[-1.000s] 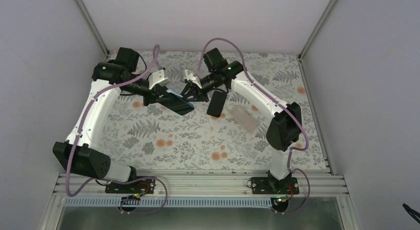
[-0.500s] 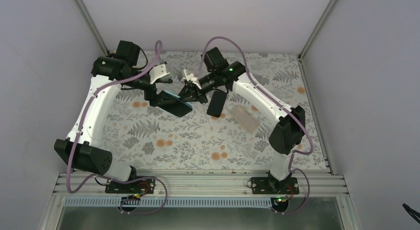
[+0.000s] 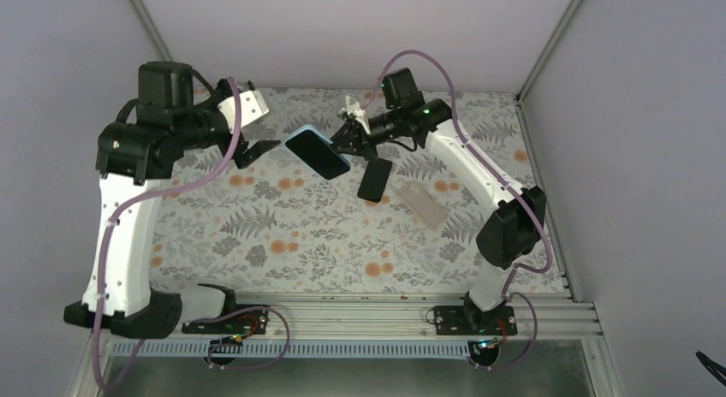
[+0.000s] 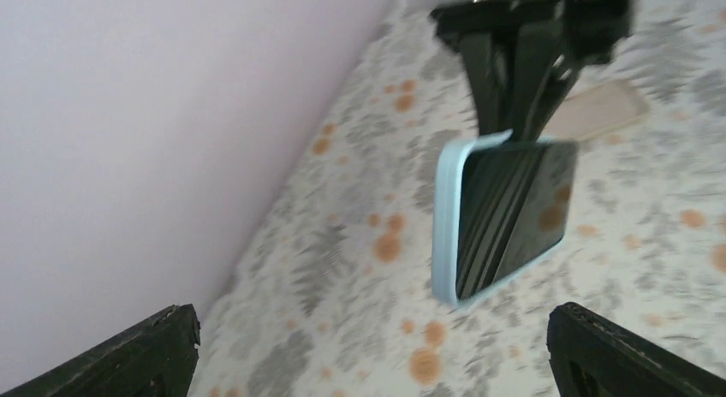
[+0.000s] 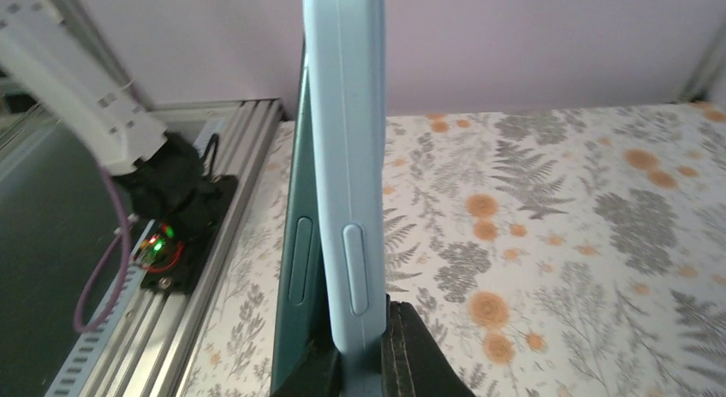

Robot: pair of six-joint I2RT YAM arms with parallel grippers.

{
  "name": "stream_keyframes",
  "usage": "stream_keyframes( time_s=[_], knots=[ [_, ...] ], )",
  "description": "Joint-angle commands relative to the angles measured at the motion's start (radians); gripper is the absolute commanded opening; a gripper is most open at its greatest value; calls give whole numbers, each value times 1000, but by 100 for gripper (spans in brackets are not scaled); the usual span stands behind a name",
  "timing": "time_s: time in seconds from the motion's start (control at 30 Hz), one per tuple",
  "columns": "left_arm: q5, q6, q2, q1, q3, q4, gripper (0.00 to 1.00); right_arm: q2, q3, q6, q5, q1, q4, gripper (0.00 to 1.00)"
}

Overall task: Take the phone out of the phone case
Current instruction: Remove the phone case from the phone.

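Observation:
The phone (image 3: pixel 318 155), dark screen up, sits in a light blue phone case (image 3: pixel 298 138) and hangs tilted above the table. My right gripper (image 3: pixel 344 144) is shut on its right end. In the right wrist view the case's edge (image 5: pixel 347 157) stands upright between the fingers (image 5: pixel 419 354), and the phone's teal edge (image 5: pixel 295 269) has split away from it at the left. My left gripper (image 3: pixel 255 151) is open, apart from the phone on its left. The left wrist view has the cased phone (image 4: pixel 505 217) ahead of the wide-spread fingertips (image 4: pixel 163 346).
A black phone (image 3: pixel 374 179) and a clear case (image 3: pixel 422 203) lie on the floral table right of centre. The clear case (image 4: pixel 599 110) also shows behind the held phone. The booth walls close in the back and sides. The aluminium rail (image 3: pixel 342 316) runs along the near edge.
My left gripper has opened, let go of the phone and drawn back up and to the left. The right gripper has closed further and lifted the cased phone higher.

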Motion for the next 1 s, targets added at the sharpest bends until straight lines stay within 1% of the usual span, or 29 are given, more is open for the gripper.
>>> stream_keyframes(
  time_s=[0.0,0.07,0.13,0.23,0.37,0.5,0.7,0.77,0.97],
  knots=[
    [-329,-115,-48,-27,-156,330,100,-29,3,214,5,-28,199,3],
    [-433,-133,-60,-60,-265,455,100,-43,-7,312,45,-31,296,3],
    [-493,-151,-67,-95,-342,599,100,-55,-10,399,98,-31,383,3],
    [-505,-193,-78,-134,-415,748,100,-52,19,501,176,-30,450,3],
    [-492,-242,-88,-199,-466,882,100,-38,62,583,252,-31,500,3],
    [-500,-269,-70,-261,-494,942,100,-36,63,662,313,-32,561,3],
    [-519,-276,-26,-326,-540,984,100,-28,62,709,382,-32,613,3],
    [-545,-273,-6,-341,-549,990,100,-24,65,729,411,-32,626,3],
    [-604,-277,14,-359,-599,1076,100,-13,79,743,468,-33,630,3]
  ],
)
